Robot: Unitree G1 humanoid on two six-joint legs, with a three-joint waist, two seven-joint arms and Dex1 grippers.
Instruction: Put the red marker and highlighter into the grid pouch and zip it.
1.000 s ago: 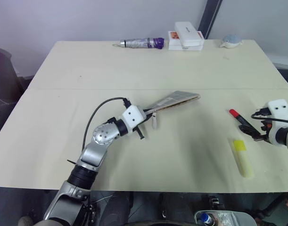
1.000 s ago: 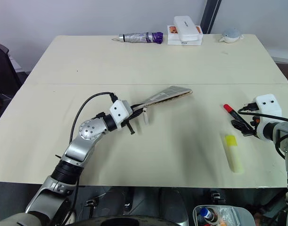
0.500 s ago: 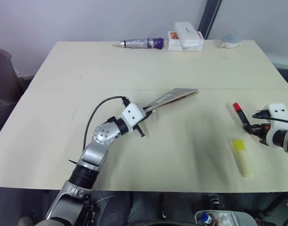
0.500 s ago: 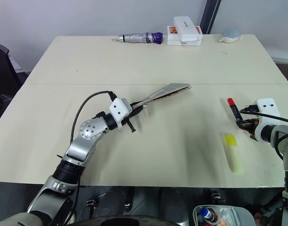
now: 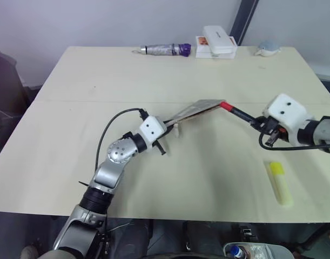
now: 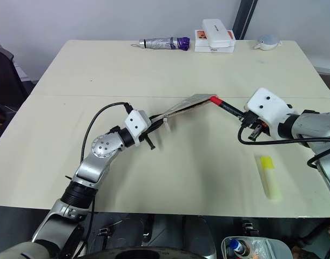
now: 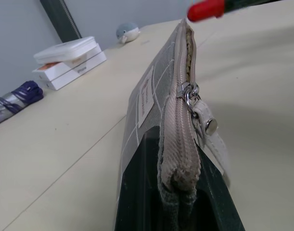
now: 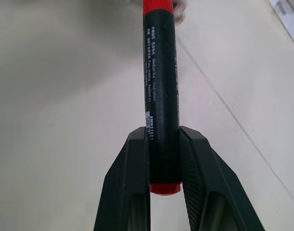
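My left gripper point(image 5: 167, 131) is shut on the near end of the grid pouch point(image 5: 200, 109) and holds it edge-up just above the table. In the left wrist view the pouch's point(image 7: 154, 89) zipper runs along the top, and the slider with its pale pull point(image 7: 208, 129) sits close to my fingers. My right gripper point(image 5: 260, 125) is shut on the black barrel of the red marker point(image 5: 237, 113). The marker's point(image 8: 161, 82) red cap points at the pouch's far end; whether it touches I cannot tell. The yellow highlighter point(image 5: 279, 182) lies on the table, near the front right.
A purple-and-silver tube point(image 5: 162, 49), stacked white boxes point(image 5: 216, 40) and a small grey-blue toy point(image 5: 268, 48) line the table's far edge. A black cable point(image 5: 108, 132) loops up from my left wrist. A dark post point(image 5: 247, 16) stands behind the table.
My right gripper shut on the red marker, lifted it off the table and carried it left to the pouch's far end. The left gripper and pouch stayed in place.
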